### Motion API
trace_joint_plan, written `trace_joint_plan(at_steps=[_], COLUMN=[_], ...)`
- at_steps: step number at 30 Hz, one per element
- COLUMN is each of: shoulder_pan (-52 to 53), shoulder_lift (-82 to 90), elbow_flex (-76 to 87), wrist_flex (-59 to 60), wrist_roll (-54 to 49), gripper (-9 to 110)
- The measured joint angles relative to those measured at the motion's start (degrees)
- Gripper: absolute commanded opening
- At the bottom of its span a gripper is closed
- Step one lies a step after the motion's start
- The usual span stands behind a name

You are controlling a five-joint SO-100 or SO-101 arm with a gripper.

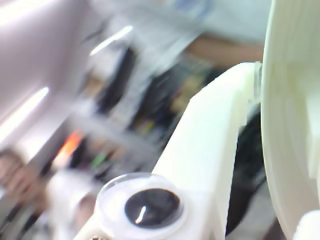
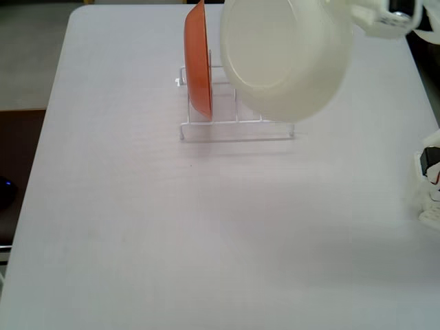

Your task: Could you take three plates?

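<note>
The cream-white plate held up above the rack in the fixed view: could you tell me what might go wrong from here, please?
1. The gripper holds the cream-white plate only at its rim, near the frame's upper right; the plate could tilt or slip out.
2. The plate hangs right beside the orange plate standing in the wire rack; a sideways swing might knock it or shift the rack.
3. The wrist view is blurred, so the grip cannot be checked there.

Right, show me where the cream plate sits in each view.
Wrist view: the cream plate fills the right edge, seen edge-on, beside the gripper finger.
Fixed view: the plate hangs top centre, lifted over the rack, right of the orange plate.
Shared landmark: the gripper on the plate's rim.
</note>
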Motion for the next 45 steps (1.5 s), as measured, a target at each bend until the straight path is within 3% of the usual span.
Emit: trace_joint_plan(at_steps=[10,20,45], shoulder_pan=[-15.12,-16.08,-17.58], shoulder_lift=[1.05,-3.08,-3.34], elbow_flex=[5.71,9.49,9.84], wrist_flex=[-13.1,-25.84,-26.63], wrist_roll=[-0.88,-0.97,-1.67], gripper=[0,0,0])
